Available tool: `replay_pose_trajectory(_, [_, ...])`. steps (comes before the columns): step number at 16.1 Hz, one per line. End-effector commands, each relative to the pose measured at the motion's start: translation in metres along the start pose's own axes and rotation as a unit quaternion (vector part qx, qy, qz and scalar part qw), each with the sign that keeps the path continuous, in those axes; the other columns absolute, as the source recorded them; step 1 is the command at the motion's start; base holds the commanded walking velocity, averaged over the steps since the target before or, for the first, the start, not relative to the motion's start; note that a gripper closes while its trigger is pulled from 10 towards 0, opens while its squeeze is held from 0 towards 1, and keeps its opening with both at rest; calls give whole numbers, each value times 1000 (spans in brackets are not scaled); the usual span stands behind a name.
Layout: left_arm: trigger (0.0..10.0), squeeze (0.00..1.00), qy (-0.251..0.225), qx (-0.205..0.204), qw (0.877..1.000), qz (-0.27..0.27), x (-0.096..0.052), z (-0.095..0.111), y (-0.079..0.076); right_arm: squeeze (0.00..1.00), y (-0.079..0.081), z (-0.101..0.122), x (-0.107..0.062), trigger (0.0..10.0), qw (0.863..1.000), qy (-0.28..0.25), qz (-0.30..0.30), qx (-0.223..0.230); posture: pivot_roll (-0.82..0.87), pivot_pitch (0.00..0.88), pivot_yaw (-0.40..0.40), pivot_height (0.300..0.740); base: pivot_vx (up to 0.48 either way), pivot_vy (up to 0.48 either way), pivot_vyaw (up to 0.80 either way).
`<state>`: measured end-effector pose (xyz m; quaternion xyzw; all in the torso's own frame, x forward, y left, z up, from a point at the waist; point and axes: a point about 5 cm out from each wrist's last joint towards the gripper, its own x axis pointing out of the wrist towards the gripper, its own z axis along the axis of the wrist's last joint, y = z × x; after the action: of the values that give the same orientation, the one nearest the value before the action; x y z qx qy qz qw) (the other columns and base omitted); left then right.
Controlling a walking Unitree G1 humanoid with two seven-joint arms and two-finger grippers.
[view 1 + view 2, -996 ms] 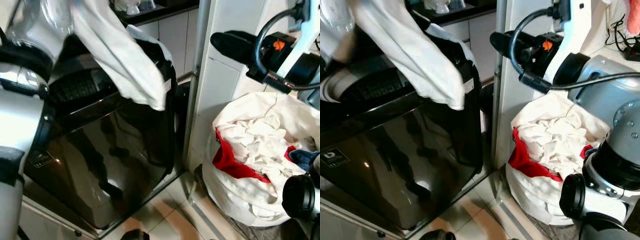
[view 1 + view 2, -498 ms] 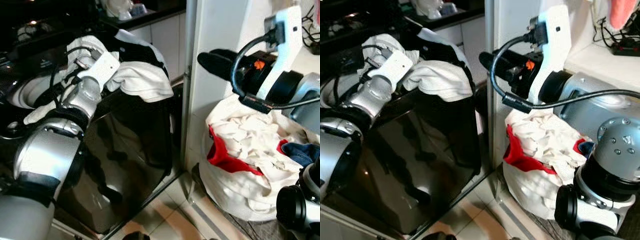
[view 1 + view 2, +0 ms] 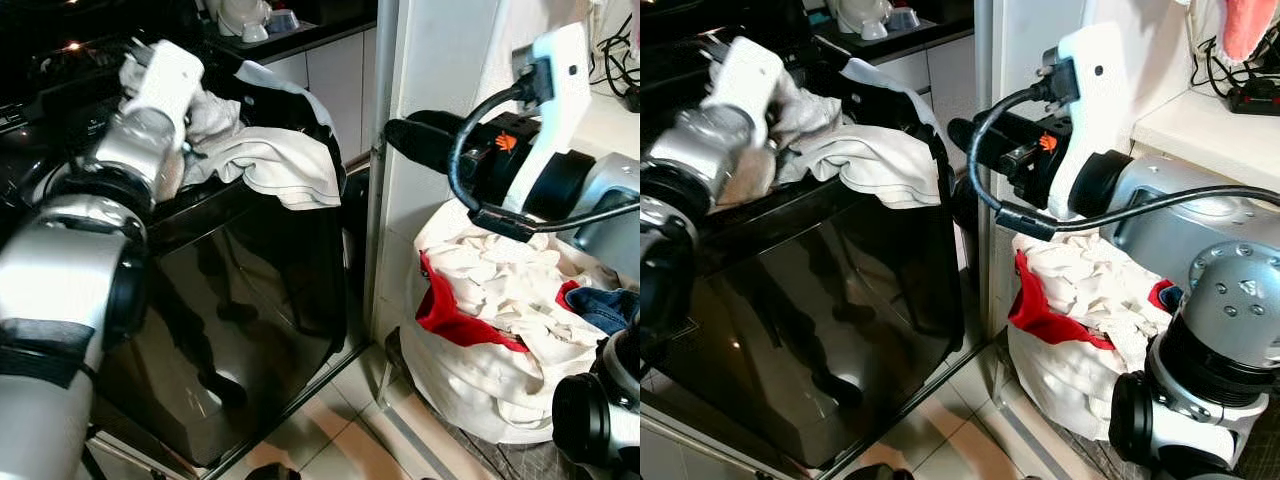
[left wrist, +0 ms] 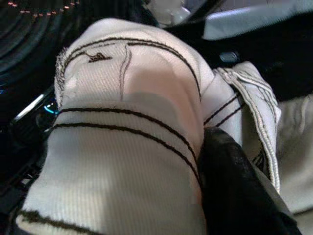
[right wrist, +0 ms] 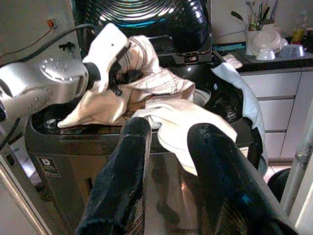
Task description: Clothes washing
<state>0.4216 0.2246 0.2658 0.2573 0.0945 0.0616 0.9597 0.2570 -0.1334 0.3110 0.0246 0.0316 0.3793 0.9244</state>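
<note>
A white garment with thin dark stripes (image 4: 127, 127) is bunched over the mouth of the black top-loading washer (image 3: 250, 290). My left gripper (image 5: 119, 76) is shut on it, one black finger (image 4: 234, 191) pressed against the cloth. Part of the garment (image 3: 285, 170) drapes over the washer's right front rim. My right gripper (image 5: 168, 134) hovers open and holds nothing, to the right of the washer and above the white laundry bag (image 3: 480, 380). The bag holds white cloths (image 3: 500, 290), a red garment (image 3: 450, 318) and a blue one (image 3: 605, 305).
A white pillar (image 3: 400, 60) stands between washer and bag. Behind the washer runs a dark counter with bowls (image 3: 250, 15) over white cabinets. A ledge with cables (image 3: 1235, 95) is at the right. Tiled floor (image 3: 330, 430) lies in front.
My left arm has brought the white garment down from high above onto the washer's mouth, where it now lies bunched. The right arm has stayed over the bag. The camera shifted a little.
</note>
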Motion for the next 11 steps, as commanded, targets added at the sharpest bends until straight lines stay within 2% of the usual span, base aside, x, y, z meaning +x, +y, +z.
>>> replay_pose_trajectory(1, [10000,1000,-38,-10,999,28,-3,24,20,0,0,-6,2,10000,1000,15,0,5,-134,0,142,740,0,0,0])
replay_pose_trajectory(3, [10000,1000,-73,-43,994,65,-7,38,37,0,-2,-19,4,10000,999,43,-15,3,-133,0,144,740,0,0,0])
replay_pose_trajectory(4, [10000,1000,-109,-54,986,111,-11,50,51,0,-5,-28,6,10000,998,60,-35,6,-123,0,141,740,0,0,0])
replay_pose_trajectory(5, [10000,1000,-118,-52,985,113,-12,52,52,0,-7,-31,8,10000,997,63,-45,10,-123,0,141,740,0,0,0])
replay_pose_trajectory(6, [10000,0,-79,-42,994,56,-7,40,36,0,-10,-34,9,10000,995,68,-63,19,-118,0,139,740,0,0,0])
replay_pose_trajectory(7, [10000,0,-21,-58,998,-12,-3,19,15,0,-11,-37,11,10000,995,72,-72,23,-121,0,143,740,0,0,0])
replay_pose_trajectory(8, [10000,0,23,-42,996,-79,-1,2,-4,0,-10,-39,11,10000,994,76,-74,21,-121,0,143,740,0,0,0])
replay_pose_trajectory(9, [10000,0,42,-13,994,-103,-1,-6,-13,0,-9,-40,11,10000,994,77,-74,18,-122,0,144,740,0,0,0])
replay_pose_trajectory(10, [10000,0,42,-10,994,-102,-1,-7,-14,0,-9,-40,11,10000,994,77,-74,18,-122,0,145,740,0,0,0])
replay_pose_trajectory(11, [10000,0,29,-28,995,-88,-1,-3,-12,0,-9,-41,12,10000,994,76,-76,16,-125,0,149,740,0,0,0])
